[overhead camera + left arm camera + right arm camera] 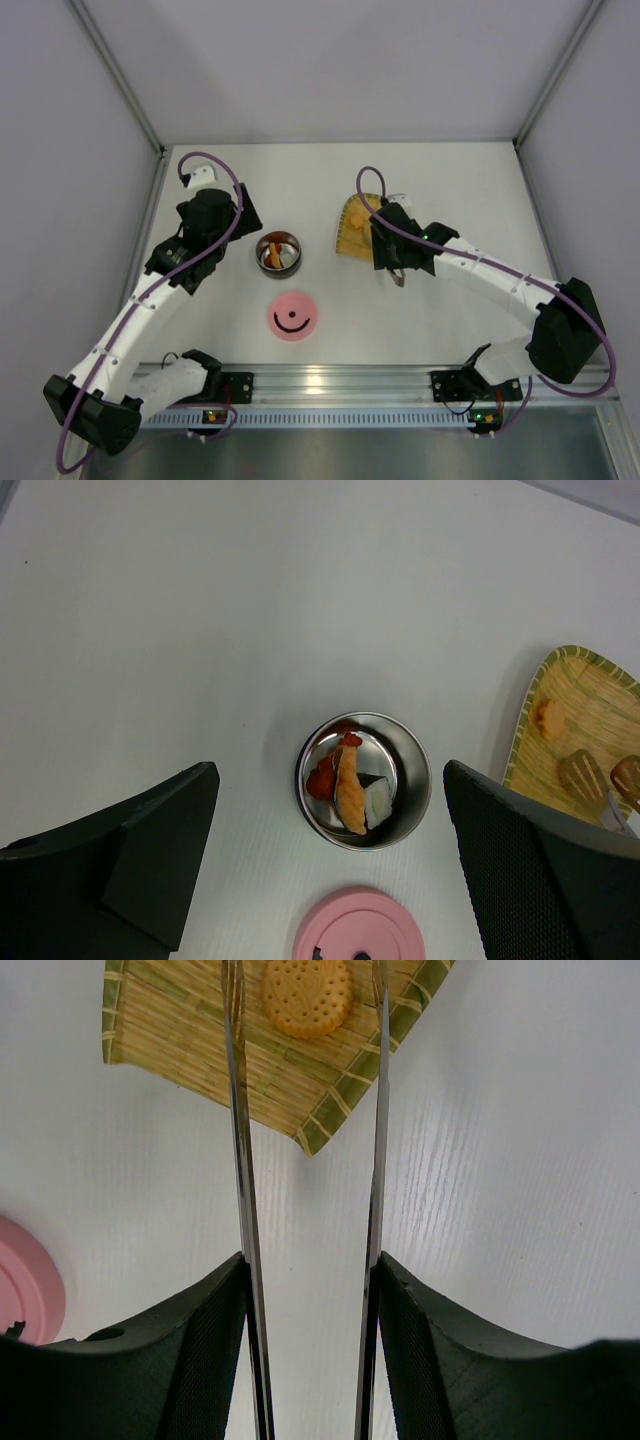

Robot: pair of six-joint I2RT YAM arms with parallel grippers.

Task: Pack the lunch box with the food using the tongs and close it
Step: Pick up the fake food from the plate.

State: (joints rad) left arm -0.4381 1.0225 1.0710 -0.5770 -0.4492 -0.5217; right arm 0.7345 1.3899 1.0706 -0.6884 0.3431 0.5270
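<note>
The steel lunch box stands open on the table with food inside: an orange piece, red bits and a dark-and-white roll. Its pink lid lies just in front of it. My left gripper hovers open to the left of the lunch box, holding nothing. My right gripper holds the tongs, a finger pressing on each arm. The tongs' arms reach over the yellow woven tray and straddle a round orange cookie without touching it.
The yellow tray sits right of the lunch box, under the right arm. The lid's edge shows at the left of the right wrist view. White walls enclose the table at the back and both sides.
</note>
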